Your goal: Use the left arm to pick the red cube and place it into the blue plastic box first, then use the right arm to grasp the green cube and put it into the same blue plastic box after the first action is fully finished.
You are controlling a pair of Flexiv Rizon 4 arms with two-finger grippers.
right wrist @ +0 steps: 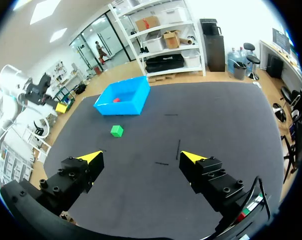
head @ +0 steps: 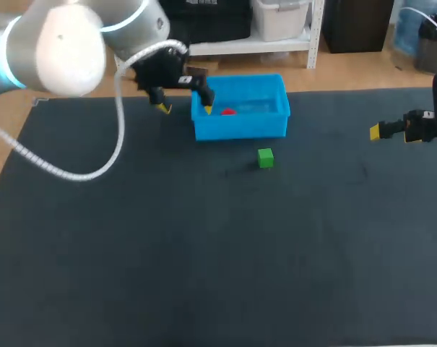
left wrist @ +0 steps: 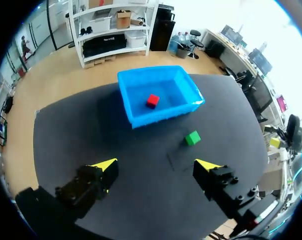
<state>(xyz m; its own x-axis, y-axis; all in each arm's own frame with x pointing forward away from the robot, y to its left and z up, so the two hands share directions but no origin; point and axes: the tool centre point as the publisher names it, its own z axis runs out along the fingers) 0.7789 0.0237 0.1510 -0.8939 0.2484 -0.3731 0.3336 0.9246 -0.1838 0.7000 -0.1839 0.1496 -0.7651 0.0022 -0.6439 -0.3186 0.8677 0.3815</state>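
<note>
The red cube lies inside the blue plastic box at the table's back middle; the left wrist view shows the red cube on the floor of the blue box. The green cube sits on the dark mat just in front of the box, also seen as a green cube ahead of my left fingers. My left gripper hovers open and empty above the mat, short of the box. My right gripper is open and empty at the right edge, far from the green cube and the box.
The dark mat covers the table, with wide bare room in front of and to the right of the box. My left arm's white cable loops over the mat's left part.
</note>
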